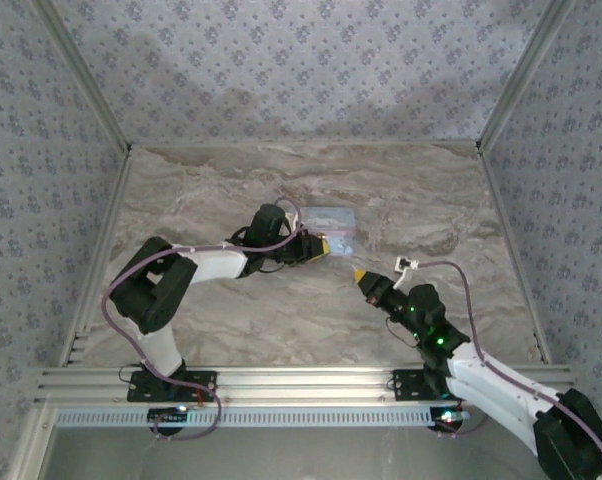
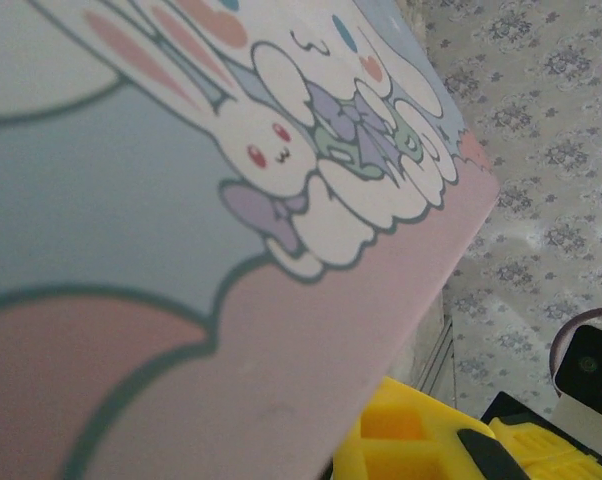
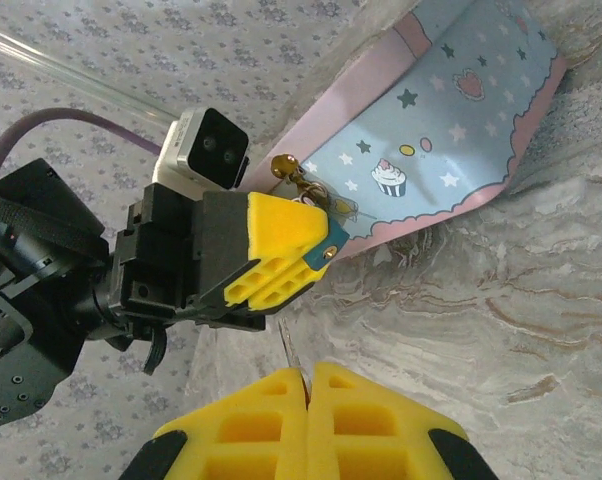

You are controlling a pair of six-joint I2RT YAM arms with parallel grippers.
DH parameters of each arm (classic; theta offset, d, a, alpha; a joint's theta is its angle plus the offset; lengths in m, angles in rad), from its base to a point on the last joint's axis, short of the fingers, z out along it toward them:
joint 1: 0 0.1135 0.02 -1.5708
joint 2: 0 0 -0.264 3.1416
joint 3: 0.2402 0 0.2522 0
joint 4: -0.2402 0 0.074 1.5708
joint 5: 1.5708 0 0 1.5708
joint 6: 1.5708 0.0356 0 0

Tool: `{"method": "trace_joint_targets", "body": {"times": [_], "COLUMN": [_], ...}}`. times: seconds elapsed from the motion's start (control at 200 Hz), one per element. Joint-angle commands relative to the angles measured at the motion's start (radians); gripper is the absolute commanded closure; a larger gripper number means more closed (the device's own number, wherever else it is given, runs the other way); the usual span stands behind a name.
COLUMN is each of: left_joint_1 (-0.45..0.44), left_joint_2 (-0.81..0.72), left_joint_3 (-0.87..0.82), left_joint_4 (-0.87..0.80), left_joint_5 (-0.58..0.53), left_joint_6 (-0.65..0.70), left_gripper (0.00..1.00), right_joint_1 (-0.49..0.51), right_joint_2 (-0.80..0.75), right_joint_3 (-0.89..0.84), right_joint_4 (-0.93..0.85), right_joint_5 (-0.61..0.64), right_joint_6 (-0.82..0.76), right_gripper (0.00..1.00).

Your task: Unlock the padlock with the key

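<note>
1. Marble-patterned tabletop [image 1: 431,200], boxed in by walls [image 1: 281,70] of grey floral paper; two arms are bolted at the bottom edge of the overhead view
2. The left gripper [image 1: 324,246] sits at the centre of the overhead view, at the lower left corner of the tin [image 1: 329,220]
3. One padlock [image 3: 331,238] is in view, just right of centre in the right wrist view. It is a tiny teal-blue piece with a small dot near its lower end, clamped at the tips of the left gripper's yellow fingers [image 3: 276,250]
4. Brass-coloured loops [image 3: 301,178] rise from the padlock toward the tin's pink edge; whether they are its shackle I cannot tell
5. There is one tin, pale blue with a pink scalloped border. It shows a cartoon rabbit in the left wrist view and stars and a cupcake in the upper right of the right wrist view
6. The right gripper [image 1: 361,272] is right of centre in the overhead view, near the left one but apart from it. Its yellow fingers [image 3: 381,430] are pressed together at the bottom of its own view
7. One thin pale blade, seemingly the key [image 3: 289,350] seen edge-on, stands up from their seam, clear of the padlock
</note>
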Motion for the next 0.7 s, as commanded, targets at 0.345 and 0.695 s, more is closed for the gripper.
{"method": "trace_joint_targets", "body": {"times": [0.345, 0.695], "left_joint_1": [0.005, 0.016], "left_joint_2": [0.004, 0.001], "left_joint_3": [0.028, -0.003], "left_joint_4": [0.088, 0.18], "left_joint_5": [0.031, 0.037], "left_joint_6": [-0.025, -0.085], "left_gripper": [1.0, 1.0], "right_joint_1": [0.006, -0.024], "right_joint_2": [0.264, 0.359], "right_joint_3": [0.262, 0.32], "right_joint_4": [0.146, 0.086], "right_joint_5": [-0.076, -0.096], "right_joint_6": [-0.032, 0.0], "right_gripper": [1.0, 1.0]}}
